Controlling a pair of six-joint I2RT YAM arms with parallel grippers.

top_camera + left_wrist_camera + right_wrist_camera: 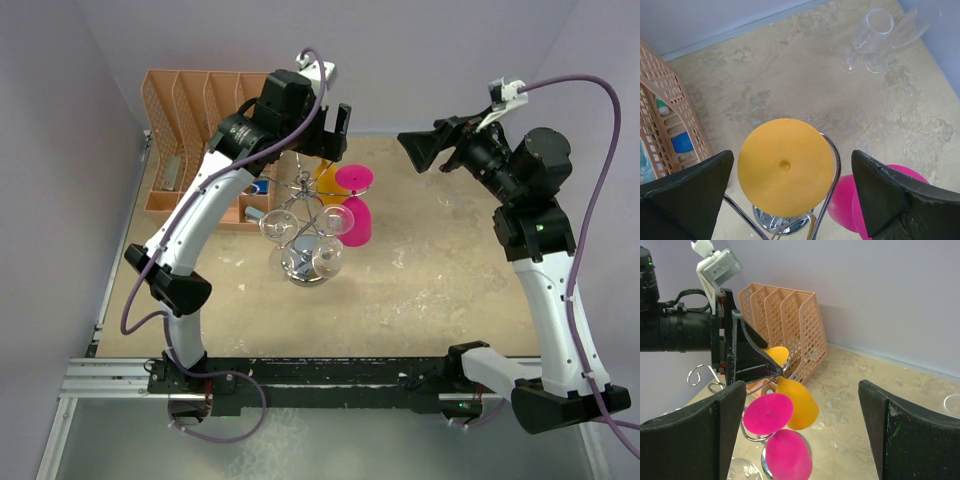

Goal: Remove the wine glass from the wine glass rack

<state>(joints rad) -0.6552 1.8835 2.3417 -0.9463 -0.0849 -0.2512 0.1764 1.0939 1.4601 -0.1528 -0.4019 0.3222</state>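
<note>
The left fingers [687, 197] stood spread apart, holding nothing, one on each side of the round foot of the yellow wine glass [785, 172]. In the left wrist view the foot lay squarely between them, with a gap on either side. From the right wrist view one finger tip sat right at the glass's stem just under the foot; whether it touched the stem could not be told. The yellow wine glass hung foot-up, bowl tilted downward, in a curled arm of the wine glass rack [305, 266], on the rack's far side.

The right fingers [715, 440] were also wide apart and empty, raised above the tabletop [430, 290] well to the right of the rack and facing it.

A pink wine glass [358, 222] hung just beside the yellow one, on the rack's right side, and clear glasses [276, 226] hung from its nearer arms. The rack stood left of the tabletop's middle, closer to the far edge than to the near one. An orange file organizer [185, 110] filled the far left corner, just behind the rack. Two more clear stemmed glasses [867, 40] stood side by side toward the far right corner.
</note>
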